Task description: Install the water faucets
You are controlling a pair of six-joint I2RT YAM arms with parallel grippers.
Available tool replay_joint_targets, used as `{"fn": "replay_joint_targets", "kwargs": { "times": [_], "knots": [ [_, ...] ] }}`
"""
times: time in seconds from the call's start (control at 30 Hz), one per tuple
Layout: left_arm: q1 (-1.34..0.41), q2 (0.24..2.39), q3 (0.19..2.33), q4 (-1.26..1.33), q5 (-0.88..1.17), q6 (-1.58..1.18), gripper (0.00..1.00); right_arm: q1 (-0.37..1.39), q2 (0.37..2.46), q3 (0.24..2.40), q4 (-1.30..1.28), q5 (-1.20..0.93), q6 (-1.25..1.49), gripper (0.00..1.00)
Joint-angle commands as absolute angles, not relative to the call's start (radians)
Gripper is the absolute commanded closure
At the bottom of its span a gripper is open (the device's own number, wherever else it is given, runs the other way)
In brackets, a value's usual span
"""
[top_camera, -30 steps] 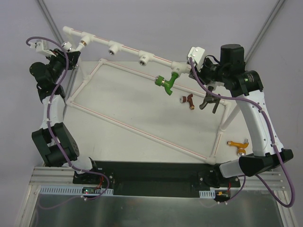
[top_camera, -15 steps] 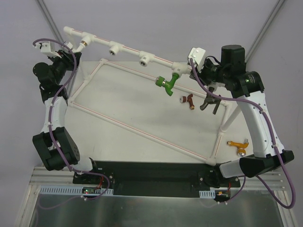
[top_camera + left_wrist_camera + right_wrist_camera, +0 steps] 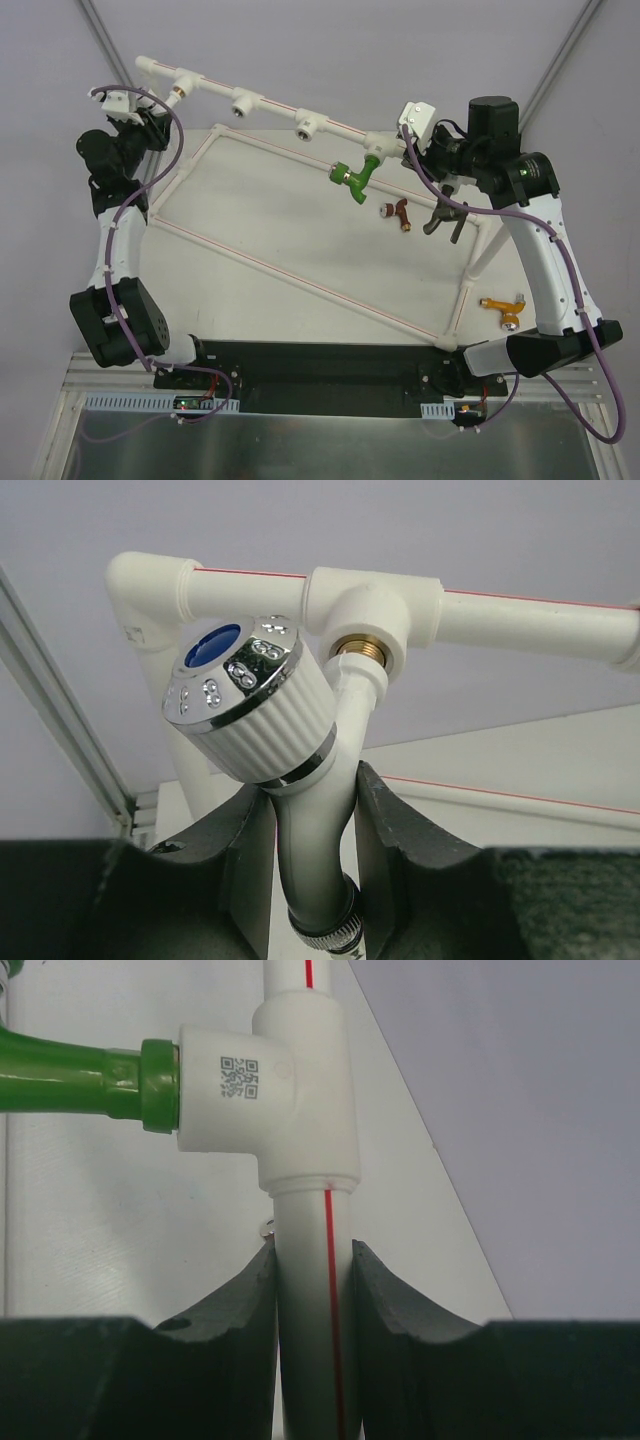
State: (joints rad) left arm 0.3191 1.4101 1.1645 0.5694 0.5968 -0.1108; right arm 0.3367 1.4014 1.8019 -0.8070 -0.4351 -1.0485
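The left wrist view shows what the top view hides. The left gripper (image 3: 312, 792) is clamped on the curved neck of the white faucet (image 3: 250, 715), whose ribbed knob has a blue cap. The faucet's upper end meets the brass socket of the end tee (image 3: 370, 605) at the frame's far left corner. How far it is in, I cannot tell.

The right wrist view shows the right gripper (image 3: 312, 1260) closed on the frame's red-striped pipe, just under the QR tee (image 3: 265, 1095). The green faucet (image 3: 70, 1080) sits in this tee's side socket. From above the hold itself is hidden.

Only the top view shows the other faucets:
- The red faucet (image 3: 399, 212) lies inside the frame (image 3: 270, 105), near the green one.
- The grey faucet (image 3: 443, 217) hangs from a tee on the frame's top pipe, towards the frame's right end.
- The orange faucet (image 3: 503, 305) lies outside the frame's near right corner.

The frame stands on a white table (image 3: 290, 230) before a plain pale wall (image 3: 330, 40), with slanting metal poles at both far corners. A black base plate and metal rails run along the table's near edge.

Since a second ago the left arm has turned its wrist in place, and its purple cable now loops higher. The right arm and the loose faucets have not moved.
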Motion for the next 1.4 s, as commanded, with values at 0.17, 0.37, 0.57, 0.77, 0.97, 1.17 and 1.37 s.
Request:
{"fn": "replay_joint_targets", "kwargs": {
  "times": [0.17,0.37,0.57,0.77,0.97,1.17,1.37],
  "knots": [
    [0.167,1.378,1.164,0.393,0.605,0.354,1.0,0.354,1.359,1.801,-0.816,-0.462,-1.028,0.98],
    [0.132,1.373,1.157,0.357,0.523,0.494,1.0,0.357,1.358,1.799,-0.811,-0.462,-1.029,0.98],
    [0.069,1.361,1.135,0.348,0.411,0.644,1.0,0.36,1.356,1.798,-0.807,-0.463,-1.028,0.98],
    [0.028,1.348,1.098,0.388,0.342,0.712,1.0,0.362,1.351,1.796,-0.804,-0.465,-1.028,0.98],
    [0.003,1.345,1.052,0.448,0.275,0.791,1.0,0.364,1.347,1.792,-0.796,-0.465,-1.025,0.98],
    [-0.049,1.351,0.993,0.555,0.186,0.87,1.0,0.364,1.344,1.79,-0.792,-0.465,-1.023,0.98],
    [-0.055,1.348,0.983,0.59,0.166,0.847,0.81,0.365,1.344,1.787,-0.792,-0.465,-1.025,0.98]
  ]
}}
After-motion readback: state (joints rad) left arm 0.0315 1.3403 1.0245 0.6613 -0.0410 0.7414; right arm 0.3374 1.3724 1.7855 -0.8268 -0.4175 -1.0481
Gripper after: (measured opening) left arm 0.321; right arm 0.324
